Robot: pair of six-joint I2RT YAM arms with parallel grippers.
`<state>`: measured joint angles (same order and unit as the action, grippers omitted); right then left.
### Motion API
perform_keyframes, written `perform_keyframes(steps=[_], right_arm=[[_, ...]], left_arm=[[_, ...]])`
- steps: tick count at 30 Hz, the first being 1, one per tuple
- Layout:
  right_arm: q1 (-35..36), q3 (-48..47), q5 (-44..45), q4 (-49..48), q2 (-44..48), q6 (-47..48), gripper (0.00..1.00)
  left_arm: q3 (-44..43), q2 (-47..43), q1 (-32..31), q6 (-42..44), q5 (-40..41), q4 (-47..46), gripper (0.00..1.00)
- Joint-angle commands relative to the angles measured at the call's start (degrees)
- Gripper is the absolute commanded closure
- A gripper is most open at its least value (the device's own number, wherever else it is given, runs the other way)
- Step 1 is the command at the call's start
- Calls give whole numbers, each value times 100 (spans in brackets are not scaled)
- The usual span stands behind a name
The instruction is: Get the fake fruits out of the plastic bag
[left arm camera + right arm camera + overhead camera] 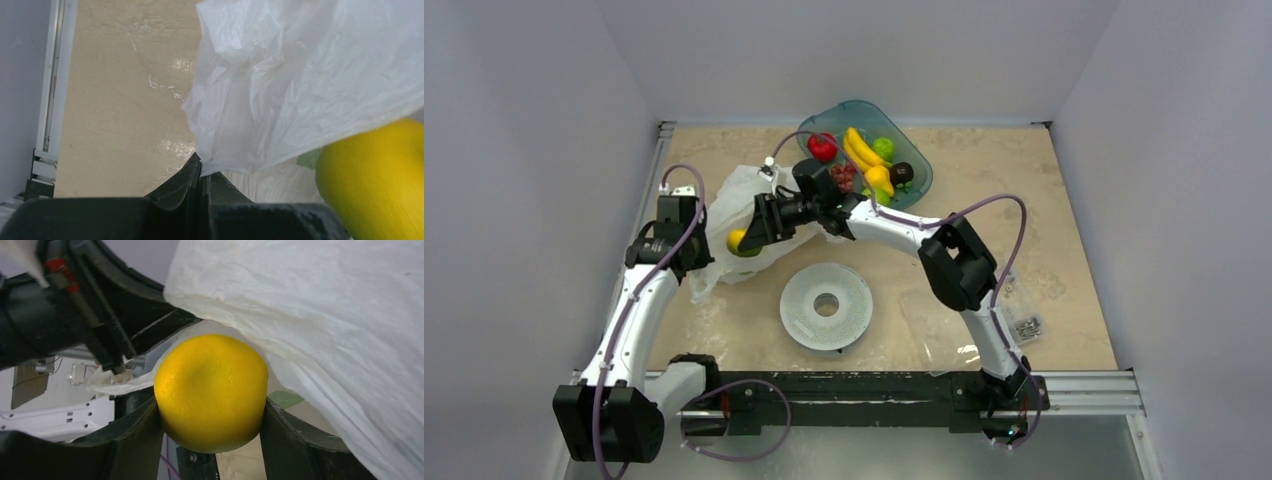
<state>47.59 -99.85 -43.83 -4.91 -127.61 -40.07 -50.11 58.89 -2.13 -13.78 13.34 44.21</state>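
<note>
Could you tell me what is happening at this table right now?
The left tool is pinched shut on an edge of the plastic bag, holding it. The right tool grips the round yellow fruit at the bag's opening, with the plastic draped just over it. A red apple, a green apple and a grape cluster already sit in the bluish bowl at the back.

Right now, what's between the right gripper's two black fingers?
The round glossy yellow fruit, touching both fingers; the right wrist view shows it.
</note>
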Motion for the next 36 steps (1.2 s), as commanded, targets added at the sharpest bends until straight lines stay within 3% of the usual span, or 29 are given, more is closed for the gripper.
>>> perform_keyframes(steps=[1, 8, 15, 18, 21, 25, 30, 36], right_arm=[[135, 160, 32, 49, 755, 343, 93], [82, -128, 347, 1037, 1569, 968, 92], [-232, -250, 281, 1117, 2037, 897, 93], [-461, -80, 754, 1203, 2273, 1113, 93], [-720, -33, 1719, 1768, 2368, 1527, 95], [-1019, 361, 2948, 2006, 2529, 1993, 94], [-1209, 452, 4403, 2255, 2453, 2525, 93], [-1347, 61, 5421, 2330, 1915, 2959, 86]], left_arm=[[-408, 89, 463, -473, 60, 5, 100], [-363, -325, 1179, -757, 138, -6, 100], [-354, -658, 1494, -815, 434, 10, 100], [-349, -761, 1563, -849, 567, 15, 100], [-301, -717, 1574, -701, 129, -86, 100], [-507, -397, 1571, -556, -481, 110, 73], [-401, -775, 1584, -340, -946, -52, 53], [-155, -1611, 1584, -88, -1151, -311, 8]])
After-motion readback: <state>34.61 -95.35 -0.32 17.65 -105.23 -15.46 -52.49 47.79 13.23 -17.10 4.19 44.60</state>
